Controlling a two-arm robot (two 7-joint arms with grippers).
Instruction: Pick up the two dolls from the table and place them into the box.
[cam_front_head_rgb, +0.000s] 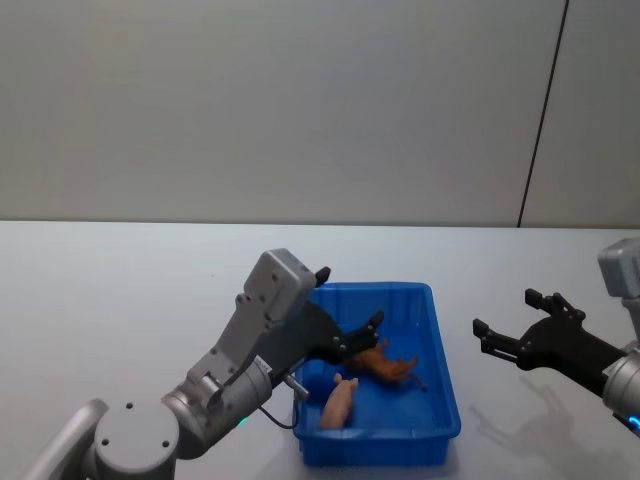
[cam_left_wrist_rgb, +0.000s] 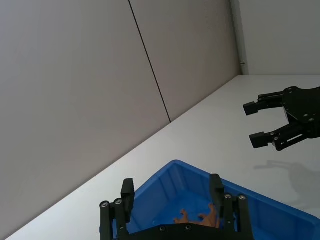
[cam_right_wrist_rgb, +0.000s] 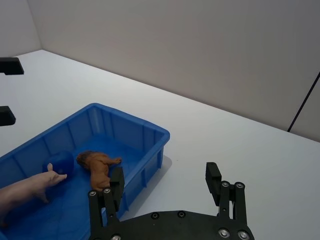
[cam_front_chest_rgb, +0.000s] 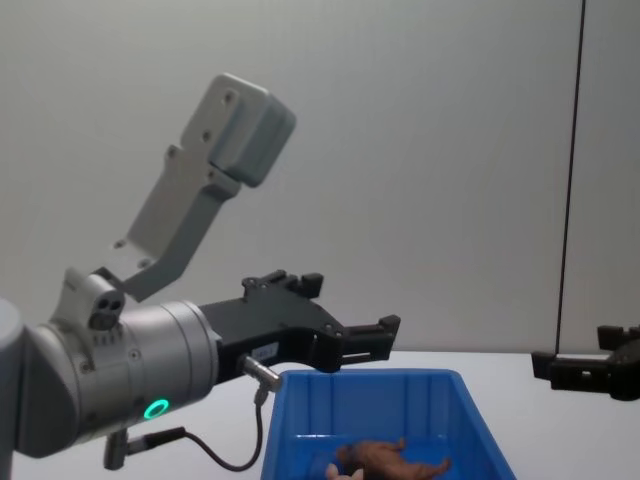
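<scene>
The blue box (cam_front_head_rgb: 440, 400) stands on the white table (cam_front_head_rgb: 120, 290) in front of me. Both dolls lie inside it: the reddish-brown one (cam_front_head_rgb: 385, 365) toward the middle and the pale pink one (cam_front_head_rgb: 340, 402) nearer me, close together. In the right wrist view the brown doll (cam_right_wrist_rgb: 97, 165) lies beside the pink doll (cam_right_wrist_rgb: 30, 185) on the box floor. My left gripper (cam_front_head_rgb: 350, 297) hovers open and empty above the box's left side. Out over bare table to the right of the box, my right gripper (cam_front_head_rgb: 503, 311) is open and holds nothing.
A grey wall with a dark vertical seam (cam_front_head_rgb: 545, 110) rises behind the table. White tabletop stretches to the left of the box and between the box and the right gripper. A small blue rounded lump (cam_right_wrist_rgb: 61, 161) sits in the box by the pink doll.
</scene>
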